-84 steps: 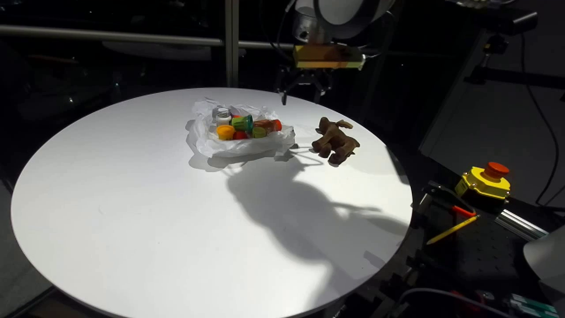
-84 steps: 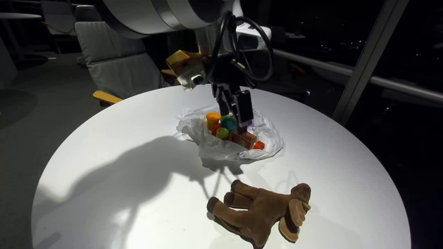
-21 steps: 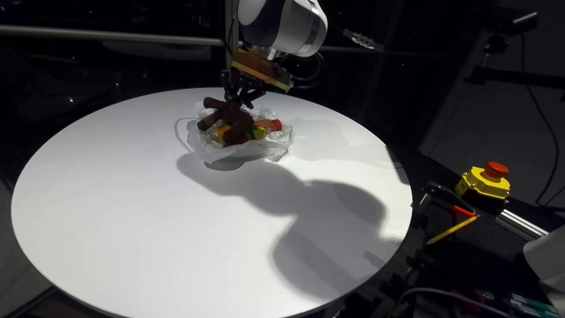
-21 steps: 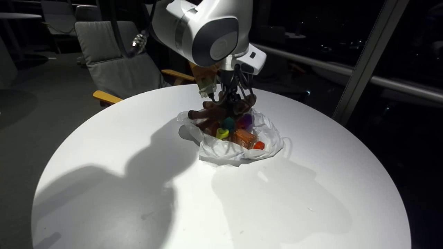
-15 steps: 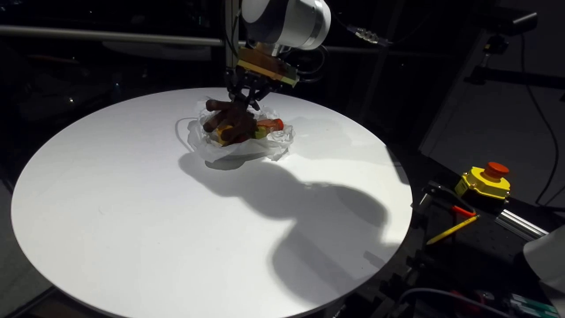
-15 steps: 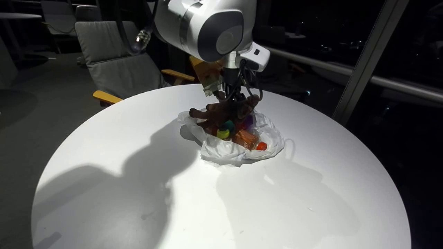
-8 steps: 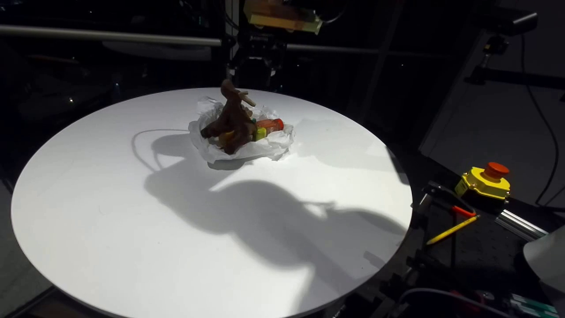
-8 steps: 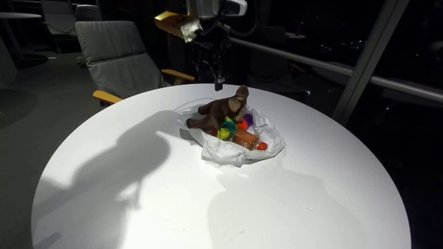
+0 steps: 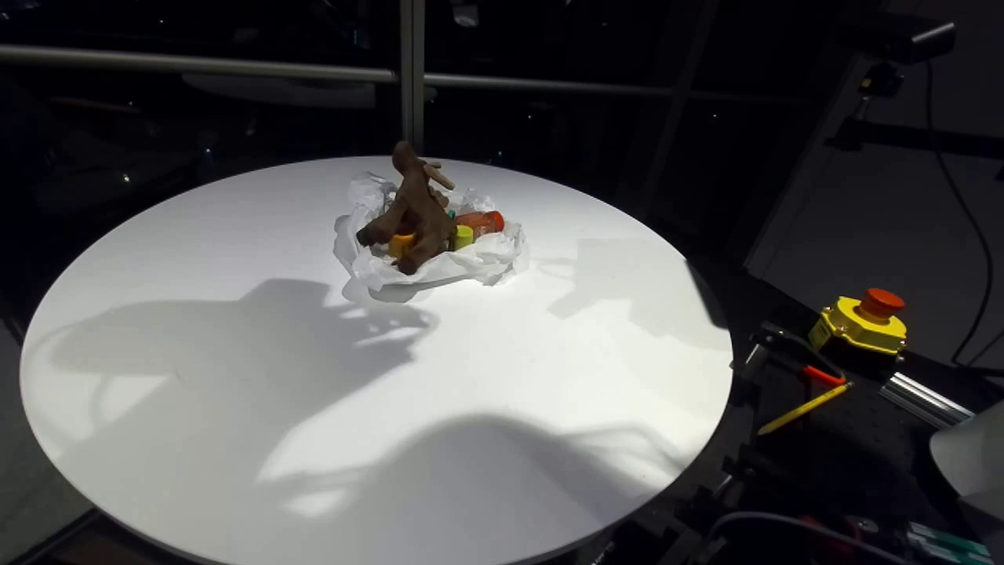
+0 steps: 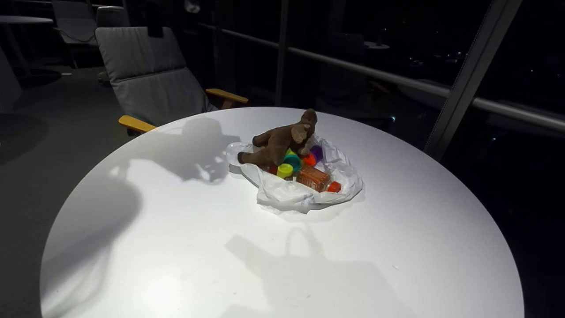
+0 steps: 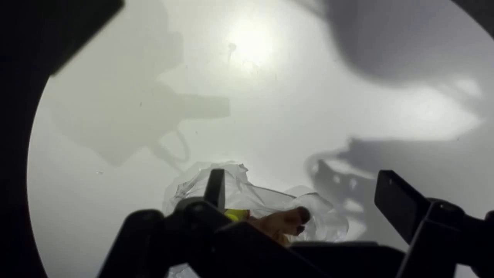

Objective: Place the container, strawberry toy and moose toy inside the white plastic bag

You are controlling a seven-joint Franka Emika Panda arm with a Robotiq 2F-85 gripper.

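The moose toy (image 10: 278,143) rests on top of the small things in the white plastic bag (image 10: 287,192), its head tipped up and legs over the rim. In an exterior view the moose toy (image 9: 421,205) leans steeply above the bag (image 9: 384,271). Beside it lie a brown bottle with a red cap (image 10: 312,178), a lime cup (image 10: 285,171) and a teal cup (image 10: 293,162). Which one is the container I cannot tell; the strawberry toy cannot be made out. The wrist view shows my gripper (image 11: 301,183), open, fingers wide apart, holding nothing, above the moose's legs (image 11: 281,222).
The bag stands toward the back of a round white table (image 9: 235,431). Arm shadows fall across it. A grey chair (image 10: 145,75) is behind. A yellow and red stop button (image 9: 863,322) and a yellow pencil (image 9: 805,408) lie on a dark side surface.
The moose went from the bare table into the bag. My gripper then opened, let it go, and rose to the top edge of the exterior views; the moose has stayed on the pile since.
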